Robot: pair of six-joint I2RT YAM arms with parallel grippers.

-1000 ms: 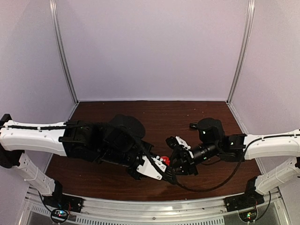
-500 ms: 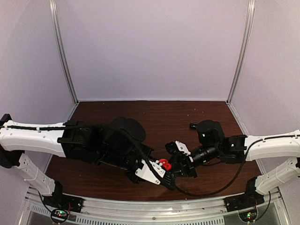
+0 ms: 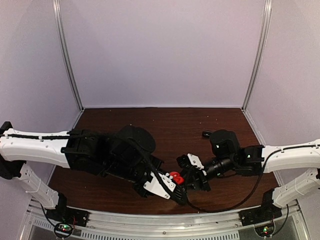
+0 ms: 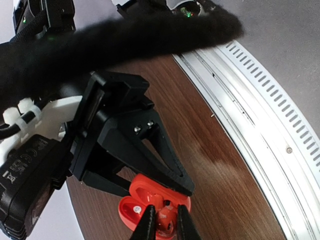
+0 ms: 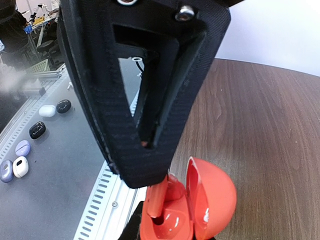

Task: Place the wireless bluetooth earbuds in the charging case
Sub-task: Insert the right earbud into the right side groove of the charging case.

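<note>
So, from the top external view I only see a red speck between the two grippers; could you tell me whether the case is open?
Observer: Yes. The left wrist view shows the charging case hinged open, glossy red inside.
Operator: Thanks. Who is holding it?
Observer: The right gripper is shut on it; its black fingers reach the case's edge.
Operator: And the earbud?
Observer: The left gripper seems to pinch the red earbud, tip down, just over the open case.

The table (image 3: 200, 122) is a dark brown wood-grain board with a slight sheen. A slotted, pale metal rail (image 3: 165, 221) runs along its near edge, touching it.
</note>
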